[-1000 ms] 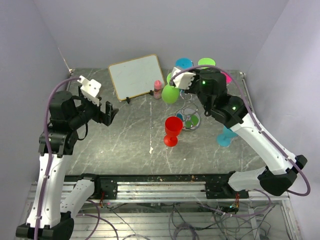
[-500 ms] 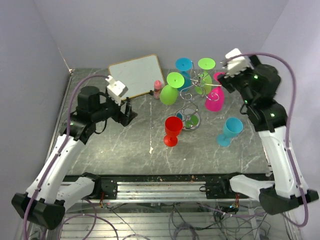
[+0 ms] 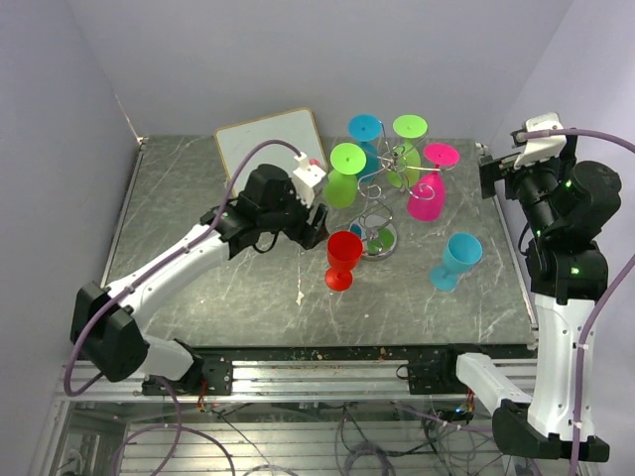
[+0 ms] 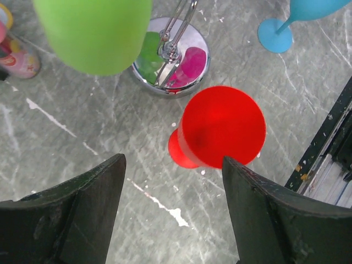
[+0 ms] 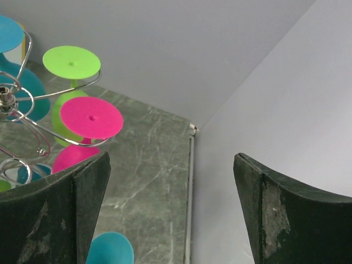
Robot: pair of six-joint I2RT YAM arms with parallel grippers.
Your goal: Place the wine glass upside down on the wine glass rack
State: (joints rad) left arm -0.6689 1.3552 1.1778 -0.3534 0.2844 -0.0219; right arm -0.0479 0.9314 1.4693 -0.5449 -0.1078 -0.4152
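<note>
A red wine glass (image 3: 342, 258) stands upright on the table just left of the wine glass rack (image 3: 382, 203), a silver wire stand on a round shiny base (image 4: 170, 63). Several glasses hang upside down on the rack: two green (image 3: 342, 174), one blue (image 3: 365, 129), one pink (image 3: 429, 198). My left gripper (image 3: 316, 226) is open beside the red glass. In the left wrist view the red glass (image 4: 220, 129) sits just ahead of the gap between the left gripper's (image 4: 173, 220) fingers, untouched. My right gripper (image 3: 493, 180) hangs open and empty at the table's right edge.
A blue glass (image 3: 456, 260) stands upright right of the rack. A white board (image 3: 268, 149) leans at the back left. A small pink bottle (image 4: 16, 55) is beside the white board. The side wall (image 5: 286, 110) is close to the right gripper (image 5: 173, 209).
The right gripper opened, left a green glass hanging on the rack and pulled back to the right edge. The left arm swung right to the red glass.
</note>
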